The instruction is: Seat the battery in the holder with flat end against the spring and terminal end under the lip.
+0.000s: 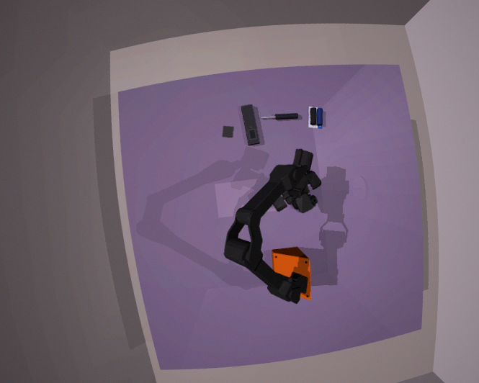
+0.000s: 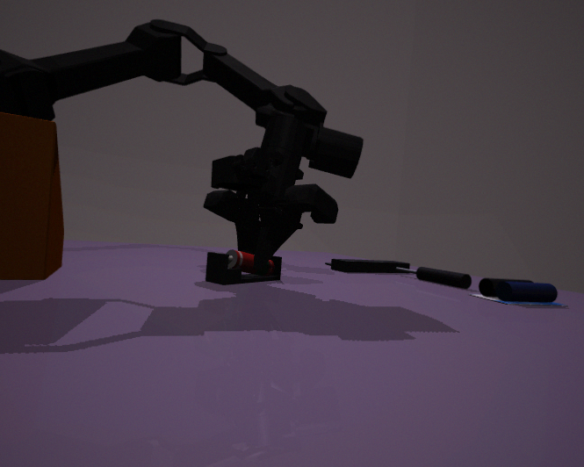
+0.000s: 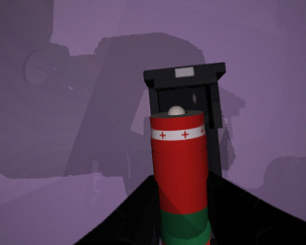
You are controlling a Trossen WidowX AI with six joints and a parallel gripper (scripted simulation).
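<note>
While hand [image 2: 260, 251] grips, battery [image 2: 248, 261] tilts, terminal raised

Red, white-banded battery [image 2: 248, 261] tilted in black holder [image 2: 241, 274], terminal end raised.

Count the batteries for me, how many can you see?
3: a red battery gripped by the tool in the black holder; a black battery and a blue battery lie together on a card.

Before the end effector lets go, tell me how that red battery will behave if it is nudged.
The battery is a smooth round cylinder, so it would probably roll on bare table. It looks rigid, unlikely to bend. It sits tilted in the holder, terminal end raised, so released now it might drop or settle crooked.
</note>
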